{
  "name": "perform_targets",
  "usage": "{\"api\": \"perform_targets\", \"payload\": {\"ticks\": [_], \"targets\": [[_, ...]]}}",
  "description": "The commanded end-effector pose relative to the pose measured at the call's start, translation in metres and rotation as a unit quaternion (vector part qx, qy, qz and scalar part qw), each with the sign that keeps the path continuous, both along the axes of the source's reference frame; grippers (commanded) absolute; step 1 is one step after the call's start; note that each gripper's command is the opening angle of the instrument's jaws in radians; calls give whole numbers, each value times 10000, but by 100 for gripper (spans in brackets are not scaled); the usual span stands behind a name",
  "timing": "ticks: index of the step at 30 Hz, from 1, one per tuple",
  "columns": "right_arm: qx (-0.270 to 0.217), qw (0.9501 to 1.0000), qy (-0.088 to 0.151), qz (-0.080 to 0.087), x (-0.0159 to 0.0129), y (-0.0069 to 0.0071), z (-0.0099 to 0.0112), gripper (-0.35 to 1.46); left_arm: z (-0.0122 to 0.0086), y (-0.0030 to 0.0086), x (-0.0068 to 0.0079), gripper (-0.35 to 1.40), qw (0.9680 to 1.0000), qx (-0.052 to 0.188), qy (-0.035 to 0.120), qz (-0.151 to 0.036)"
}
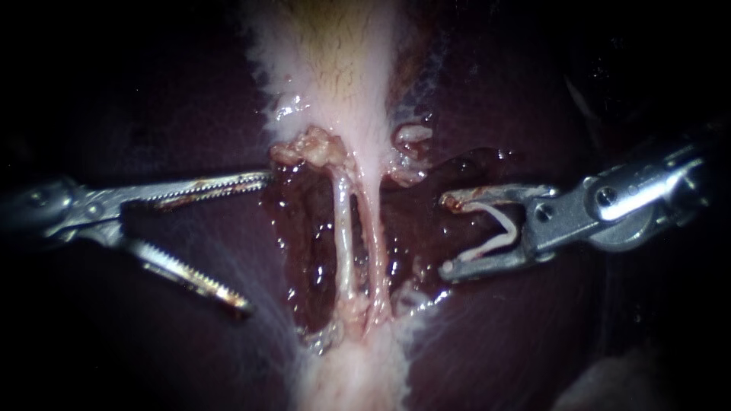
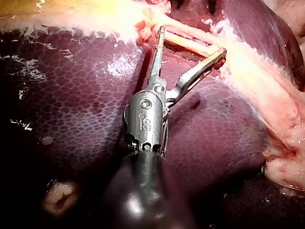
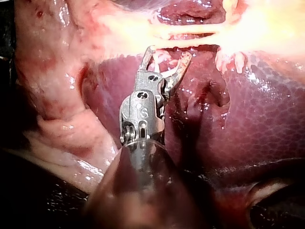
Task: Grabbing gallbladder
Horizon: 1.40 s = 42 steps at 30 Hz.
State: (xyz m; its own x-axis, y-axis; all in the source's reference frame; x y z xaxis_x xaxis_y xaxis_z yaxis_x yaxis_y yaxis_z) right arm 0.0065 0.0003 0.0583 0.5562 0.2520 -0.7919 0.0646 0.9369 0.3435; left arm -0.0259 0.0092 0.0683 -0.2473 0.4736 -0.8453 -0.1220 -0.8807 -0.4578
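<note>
We are finding our left instrument (image 1: pixel 255 243) lying over the dark liver (image 1: pixel 152 106), with its toothed claw standing wide open and gripping nothing. The upper half of the claw is pointing at the edge of the raw red bed (image 1: pixel 301 228), just beside a frayed lump of pale tissue (image 1: pixel 308 146); we cannot tell whether the tip is touching it. The lower half is angling away over bare liver, well apart from the bed. At the centre we are noting the gallbladder (image 1: pixel 335 68), a pale band with a yellow-green tinge narrowing down towards the bed; neither claw is holding it. Below it two thin pale tubes are running side by side down the wet bed, the left tube (image 1: pixel 344 236) and the right tube (image 1: pixel 375 243), and are joining a second pale band (image 1: pixel 350 373) at the lower edge. In the left wrist view these tubes are lying just ahead of the open claw. To the right we are finding our right instrument (image 1: pixel 448 236) just beside the bed. Its claw is standing spread and is carrying a white clip (image 1: pixel 499 228), bent in a V, one leg lying along each half of the claw. Its tips are sitting near the right tube but apart from it.
</note>
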Motion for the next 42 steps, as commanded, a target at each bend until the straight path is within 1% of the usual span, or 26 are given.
{"api": "perform_targets", "payload": {"ticks": [1, 3, 4, 7, 8, 10, 11, 14, 17, 20, 23, 24, 26, 27, 29, 30, 33, 35, 37, 38, 39, 40, 42], "targets": [[0, 10000, -1, 0, 0, 0, 0, 50, -1, 1, 0, 108, 10000, -1, -1, -4], [0, 10000, -1, 0, 0, 0, 0, 50, -2, 7, 2, 104, 10000, 21, -23, 20], [0, 10000, -1, 0, 0, 0, 0, 50, -3, 11, 3, 103, 10000, 23, -7, -8], [0, 10000, -1, 0, 0, 0, 0, 50, -3, 31, 5, 99, 9999, 30, 71, -141], [0, 10000, -1, 0, 0, 0, 0, 50, -2, 40, 5, 96, 9998, 44, 85, -172], [-1, 10000, -1, 0, 0, 0, 0, 50, 0, 53, 4, 93, 9997, 65, 110, -223], [-1, 10000, -1, 0, 1, 0, 0, 50, 2, 63, 3, 89, 9995, 74, 137, -271], [-1, 10000, -1, 1, 1, 0, 1, 50, 12, 81, -1, 88, 9991, 82, 199, -375], [-2, 10000, -2, 1, 1, -1, 1, 50, 27, 90, -9, 83, 9988, 69, 217, -427], [-3, 10000, -2, 2, 2, -1, 1, 50, 43, 92, -17, 73, 9987, 51, 273, -425], [-4, 10000, -2, 1, 2, -1, 1, 50, 60, 90, -25, 56, 9984, 34, 400, -388], [-4, 10000, -2, 1, 2, -1, 1, 50, 66, 88, -26, 44, 9983, 28, 456, -360], [-4, 10000, -2, 2, 2, -1, 1, 50, 74, 84, -27, 25, 9979, 114, 550, -319], [-4, 10000, -3, 2, 2, -1, 1, 50, 79, 83, -27, 20, 9976, 165, 587, -317], [-4, 10000, -3, 3, 2, -1, 1, 50, 86, 81, -27, 12, 9976, 153, 603, -307], [-4, 10000, -3, 3, 2, -1, 1, 50, 89, 81, -26, 12, 9976, 147, 603, -304], [-4, 10000, -3, 3, 2, -1, 1, 50, 92, 82, -21, 12, 9975, 152, 635, -271], [-4, 10000, -3, 3, 2, -1, 1, 50, 92, 82, -15, 15, 9972, 168, 690, -221], [-4, 10000, -3, 3, 2, -1, 1, 50, 91, 81, -10, -1, 9972, 182, 697, -181], [-4, 10000, -3, 3, 2, -1, 1, 50, 89, 81, -8, -13, 9972, 189, 706, -170], [-4, 10000, -3, 3, 2, -1, 1, 50, 88, 82, -6, -30, 9972, 193, 702, -165], [-4, 10000, -3, 3, 2, -1, 1, 50, 86, 83, -3, -35, 9971, 205, 722, -145], [-4, 10000, -3, 2, 2, -1, 1, 50, 84, 85, 1, -35, 9965, 258, 787, -101]]}}
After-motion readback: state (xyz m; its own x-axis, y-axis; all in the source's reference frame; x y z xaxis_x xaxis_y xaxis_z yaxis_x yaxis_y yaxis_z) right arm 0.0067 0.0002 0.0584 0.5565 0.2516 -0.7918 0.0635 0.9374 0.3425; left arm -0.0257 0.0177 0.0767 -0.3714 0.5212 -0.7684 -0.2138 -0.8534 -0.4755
